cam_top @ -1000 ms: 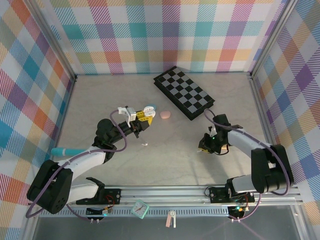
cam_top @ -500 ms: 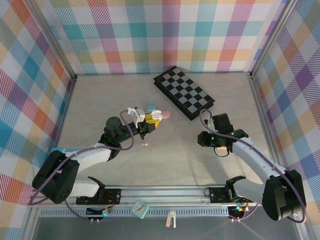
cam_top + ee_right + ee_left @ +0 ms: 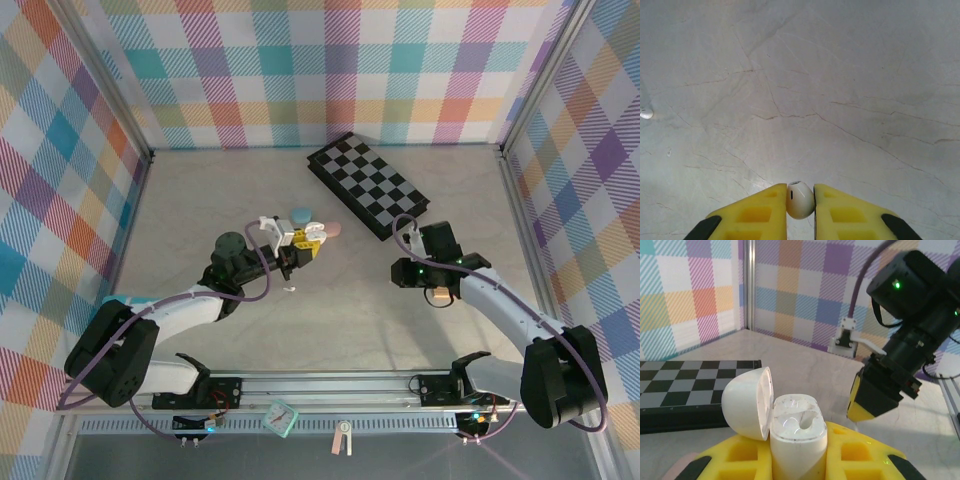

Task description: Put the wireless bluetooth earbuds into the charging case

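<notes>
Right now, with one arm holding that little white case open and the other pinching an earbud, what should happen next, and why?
Probably the right gripper should carry its white earbud left toward the open charging case. The left gripper holds that case upright, lid flipped back, sockets seemingly empty, and the two grippers stand well apart.

Pale marbled tabletop (image 3: 200, 190). Black-and-grey checkered board (image 3: 368, 186) lies askew near far edge, right of centre. Small pink oval case (image 3: 334, 230) near board's left end, not touching. Tiny white plastic earbud (image 3: 291, 289) lies left of centre.
</notes>
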You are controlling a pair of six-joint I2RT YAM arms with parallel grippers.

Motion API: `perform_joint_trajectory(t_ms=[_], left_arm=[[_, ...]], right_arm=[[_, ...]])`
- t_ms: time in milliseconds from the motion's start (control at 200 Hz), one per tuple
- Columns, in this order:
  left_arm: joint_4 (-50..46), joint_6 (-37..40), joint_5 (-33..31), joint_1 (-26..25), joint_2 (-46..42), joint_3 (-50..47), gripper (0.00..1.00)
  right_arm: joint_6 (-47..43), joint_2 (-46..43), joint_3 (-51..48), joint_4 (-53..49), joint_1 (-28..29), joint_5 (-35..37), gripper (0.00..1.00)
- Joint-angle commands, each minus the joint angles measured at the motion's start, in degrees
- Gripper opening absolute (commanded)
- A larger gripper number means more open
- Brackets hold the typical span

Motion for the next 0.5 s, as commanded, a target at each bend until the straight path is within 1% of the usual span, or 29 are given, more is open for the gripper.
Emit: perform_joint_trajectory(t_ms=[0,105,280,495], left_arm=[[-1.5,3.5,0.4,-1.0,0.8,1.9,0.00],[-1.6,3.4,0.6,-1.0,1.6,2.0,0.00],[-1.4,3.5,1.2,-2.5,5.4,2.8,0.00],[1.0,2.7,1.0,-5.2,10.3,4.8,0.00]], right_arm=[[-1.1,1.9,2.4,0.5,0.5,-0.1,0.18],[-0.7,2.5,2.3,1.6,1.4,0.0,0.18],[-0.8,-1.1,2.9,4.0,2.3,-1.1,0.18],[-2.1,-3.7,7.8,2.9,6.8,0.5,0.19]])
